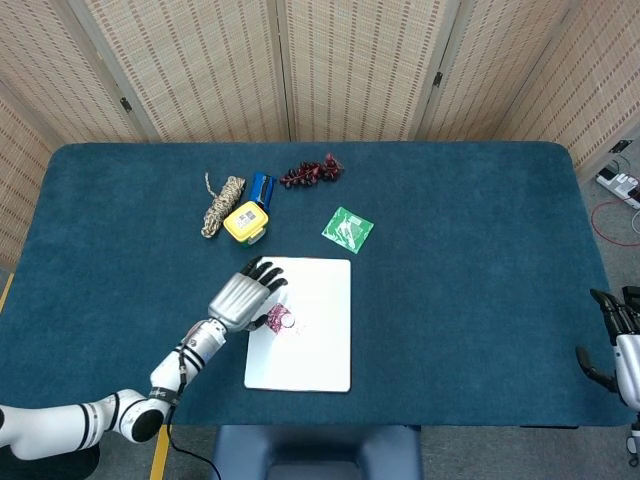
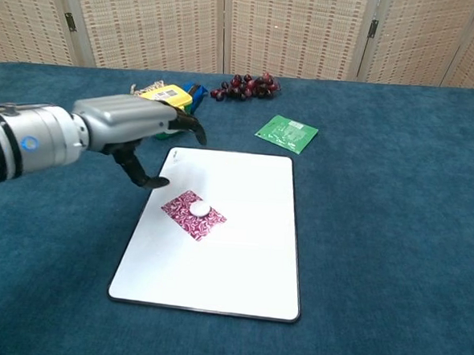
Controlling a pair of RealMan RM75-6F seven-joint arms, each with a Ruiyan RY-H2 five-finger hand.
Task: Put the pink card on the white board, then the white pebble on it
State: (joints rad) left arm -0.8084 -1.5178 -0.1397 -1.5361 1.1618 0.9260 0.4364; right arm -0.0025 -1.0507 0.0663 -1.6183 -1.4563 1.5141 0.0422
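Note:
The white board [image 2: 240, 250] [image 1: 315, 340] lies flat on the blue table. On its left part lies the pink patterned card [image 2: 188, 217] [image 1: 283, 322], and the small white pebble [image 2: 199, 211] sits on the card's middle. My left hand [image 2: 135, 131] [image 1: 240, 296] hovers above the board's left edge, up and left of the card, fingers spread and holding nothing. My right hand [image 1: 615, 345] hangs at the table's far right edge, fingers apart, holding nothing.
Behind the board are a yellow box [image 1: 245, 222], a coil of rope [image 1: 221, 205], a blue object [image 1: 262, 187], a bunch of dark grapes [image 1: 311, 171] and a green packet [image 1: 347, 229]. Blue tabletop [image 1: 480, 260] stretches to the right.

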